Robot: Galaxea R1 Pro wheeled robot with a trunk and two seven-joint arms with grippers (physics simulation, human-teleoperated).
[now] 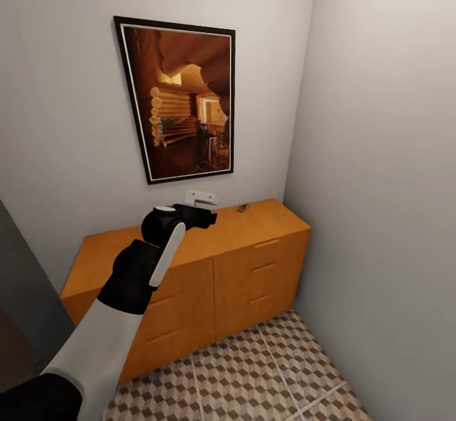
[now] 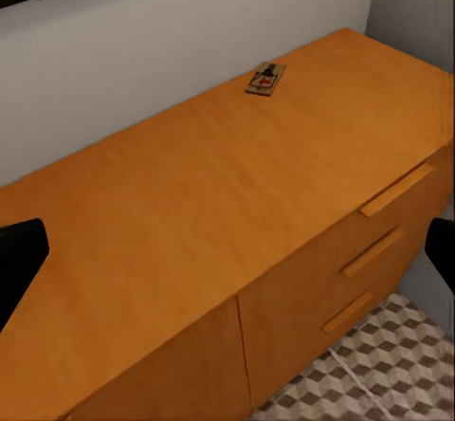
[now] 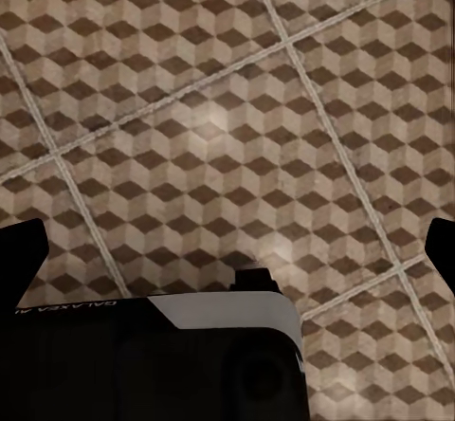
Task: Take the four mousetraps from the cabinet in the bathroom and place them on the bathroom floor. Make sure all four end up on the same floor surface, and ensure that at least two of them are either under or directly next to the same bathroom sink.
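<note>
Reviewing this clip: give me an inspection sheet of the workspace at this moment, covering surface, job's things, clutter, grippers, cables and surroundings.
Surface: flat top of the wide orange-brown wooden cabinet, drawers shut.
Job's things: one small brown wooden mousetrap lying flat on the cabinet top near the wall; cube-patterned tiled floor below.
Clutter: nothing seen.
Grippers: left gripper open, empty, above the cabinet top; right gripper open, empty, over the floor.
Cables: nothing seen.
Surroundings: dark-framed picture of a log interior on the grey wall; room corner beside the cabinet.

Cabinet (image 1: 253,263): orange-brown wood. Mousetrap (image 2: 266,79): brown board, dark metal. Bathroom floor (image 3: 227,108): brown, beige and white cube-pattern tiles, pale grout.
</note>
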